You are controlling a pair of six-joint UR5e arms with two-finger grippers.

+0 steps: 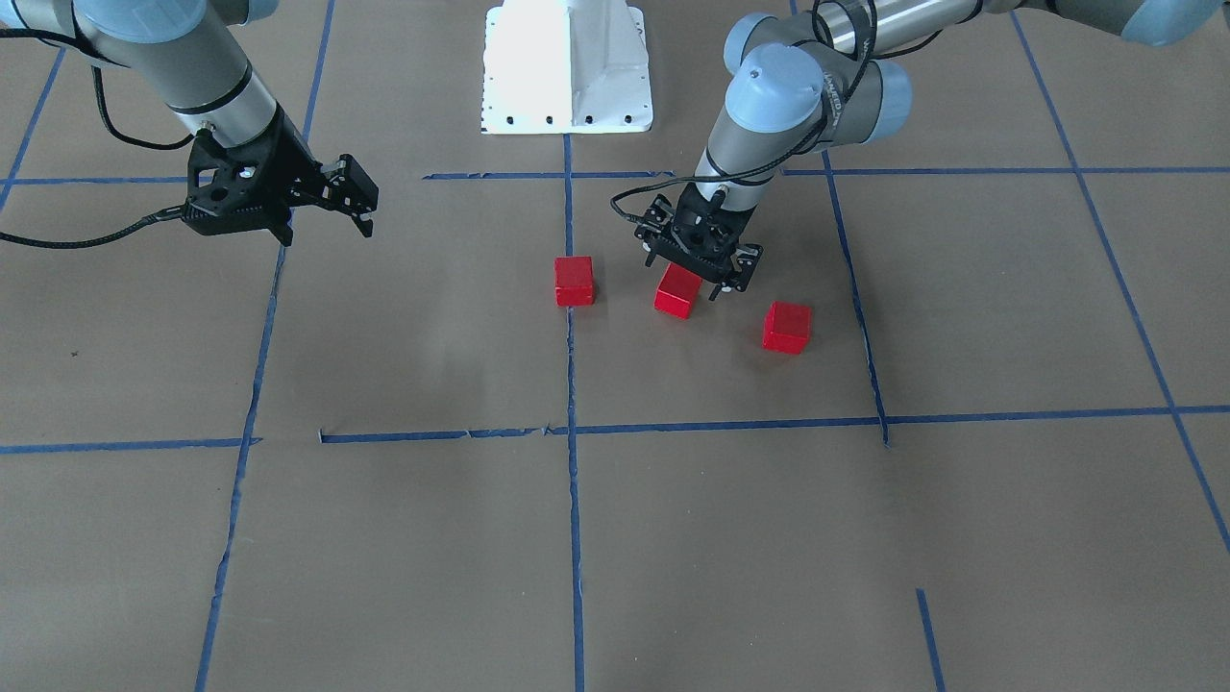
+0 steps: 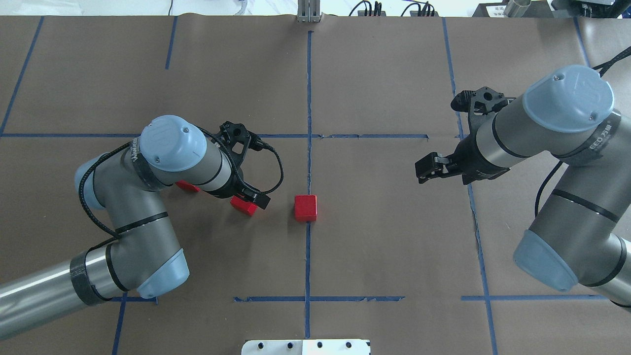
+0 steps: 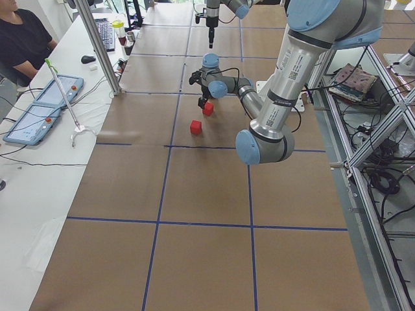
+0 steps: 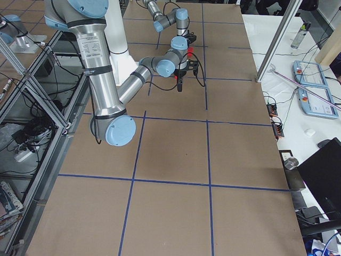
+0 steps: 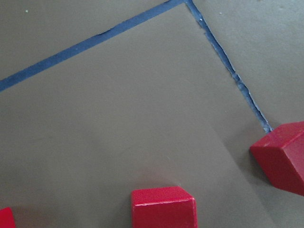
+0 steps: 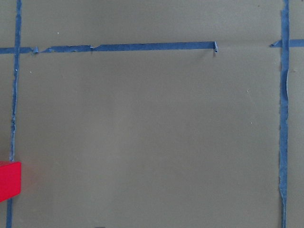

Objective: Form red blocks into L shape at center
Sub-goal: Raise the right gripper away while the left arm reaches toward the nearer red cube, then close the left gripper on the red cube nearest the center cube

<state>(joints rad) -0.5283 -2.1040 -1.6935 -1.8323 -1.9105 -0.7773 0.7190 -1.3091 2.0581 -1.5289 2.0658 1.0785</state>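
The left arm reaches in from the counter's (image 2: 384, 236) left side, its elbow bent back on itself and its wrist pointing almost straight down. The left end effector (image 1: 691, 275) hangs low over the second red block (image 1: 678, 291). Its jaws are spread wider than that block, with one finger (image 2: 262, 200) just beside the block's right face. The other finger is hidden under the wrist in the overhead view, so contact cannot be judged. This block sits turned at an angle to the tape lines. In the left wrist view it fills the bottom middle of the frame.

The right arm stands well off on the right, its forearm angled down and inward. The right end effector (image 2: 424, 168) is raised above the paper with its fingers parted, and it holds nothing.

The three red blocks lie in a loose row, none touching another. The first red block (image 2: 305, 207) rests squarely on the central blue tape line at the center (image 2: 308, 162), between the far and near cross lines. The second lies a little to its left. The third red block (image 2: 187, 186) is further left again and slightly farther from the robot, half hidden under the left forearm in the overhead view but plain from the front. No L shape has been formed yet.
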